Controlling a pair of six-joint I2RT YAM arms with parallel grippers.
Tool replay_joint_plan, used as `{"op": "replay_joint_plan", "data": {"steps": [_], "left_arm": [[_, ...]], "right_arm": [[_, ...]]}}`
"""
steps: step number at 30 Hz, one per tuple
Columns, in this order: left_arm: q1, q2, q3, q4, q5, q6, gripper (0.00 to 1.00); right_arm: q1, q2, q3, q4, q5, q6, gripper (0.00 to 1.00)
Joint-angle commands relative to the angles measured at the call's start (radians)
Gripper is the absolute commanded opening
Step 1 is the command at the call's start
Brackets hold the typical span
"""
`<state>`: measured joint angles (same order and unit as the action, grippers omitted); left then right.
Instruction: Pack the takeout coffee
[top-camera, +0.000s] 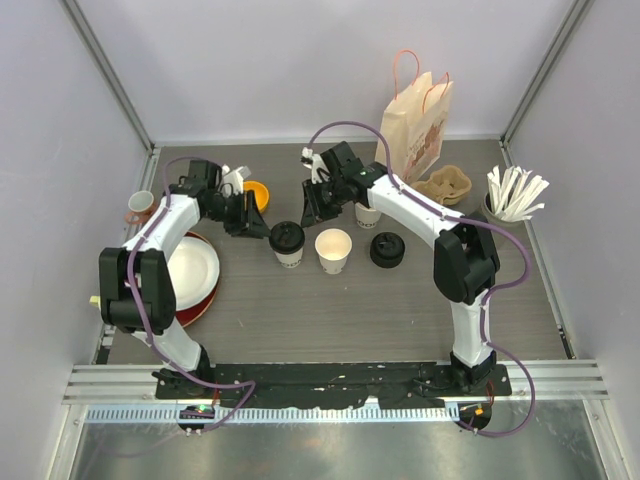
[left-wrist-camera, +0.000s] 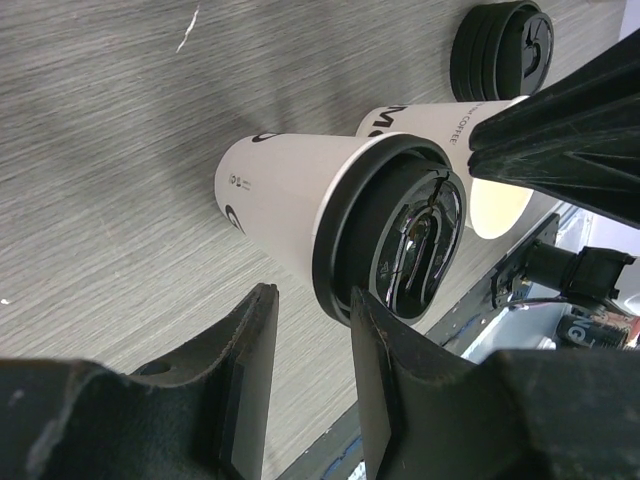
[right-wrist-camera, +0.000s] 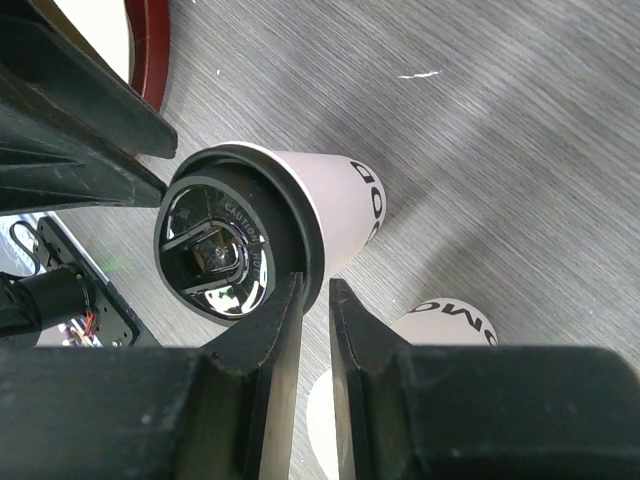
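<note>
One takeout coffee, a white paper cup with a black lid, stands mid-table. Beside it is an alike white cup with no lid, and to its right a stack of black lids. My left gripper hovers at the lidded cup's left. In the left wrist view its jaws stand partly open over bare table, the lidded cup just past one finger. My right gripper hangs behind that cup. Its jaws leave a narrow empty slit, one finger overlapping the lid's rim.
A paper bag stands at the back, with a brown cup carrier and a holder of white sticks to its right. Another white cup is half hidden by the right arm. A white plate, pink cup and orange object sit left.
</note>
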<state>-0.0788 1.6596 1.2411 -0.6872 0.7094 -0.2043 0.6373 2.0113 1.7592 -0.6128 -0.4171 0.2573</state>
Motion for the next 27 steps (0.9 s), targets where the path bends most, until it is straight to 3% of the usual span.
{"op": "replay_joint_plan", "data": {"steps": [1,18,27], "left_arm": [[-0.003,-0.014,-0.003,0.028,0.042,-0.012,0.39],[-0.004,0.012,-0.029,0.017,0.045,-0.015,0.36],[-0.006,0.025,-0.034,0.017,0.061,-0.027,0.29]], "right_arm": [[-0.004,-0.028,-0.006,0.031,-0.006,0.007,0.23],[-0.001,-0.005,-0.052,0.045,-0.055,0.017,0.22],[0.001,0.012,-0.046,0.048,-0.111,0.025,0.22]]}}
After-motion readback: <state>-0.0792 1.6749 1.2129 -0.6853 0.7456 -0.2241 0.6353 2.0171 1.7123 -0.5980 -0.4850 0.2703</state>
